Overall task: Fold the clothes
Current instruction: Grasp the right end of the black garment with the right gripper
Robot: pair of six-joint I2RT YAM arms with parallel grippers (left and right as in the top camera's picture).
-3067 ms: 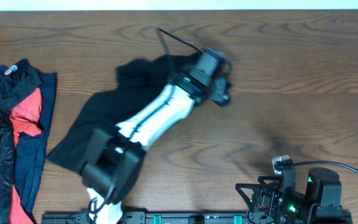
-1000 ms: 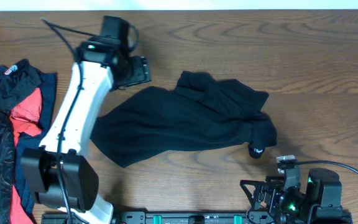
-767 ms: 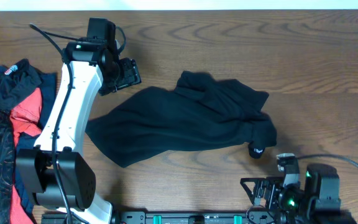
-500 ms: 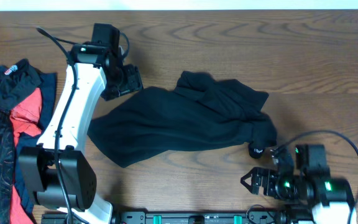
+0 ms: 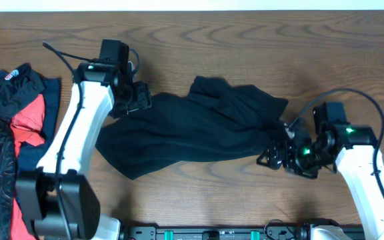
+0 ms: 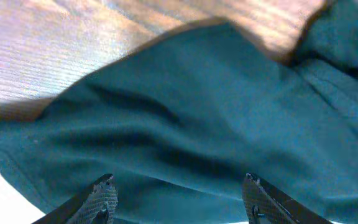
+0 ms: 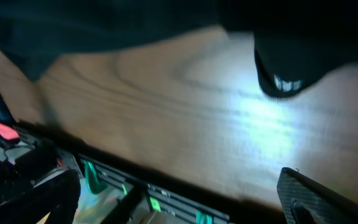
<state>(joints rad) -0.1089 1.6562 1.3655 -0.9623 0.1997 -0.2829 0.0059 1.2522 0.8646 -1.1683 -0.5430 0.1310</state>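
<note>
On the brown wooden surface point(image 5: 245, 40), a crumpled black fabric garment point(image 5: 199, 133) sprawls mid-way. Left fingers point(image 6: 104, 194) hang partly open over its upper-left edge, right fingers point(image 7: 309, 193) gape wide by its lower-right end, gripping nothing.

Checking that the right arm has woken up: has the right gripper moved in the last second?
Yes. The right gripper has left the front rail and gone forward, away from it, to the black shirt's right end.

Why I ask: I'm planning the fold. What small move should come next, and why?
Probably lower the left hand onto the shirt edge and close it: it hangs open just over the black fabric, gripping nothing, and the shirt lies crumpled.
</note>
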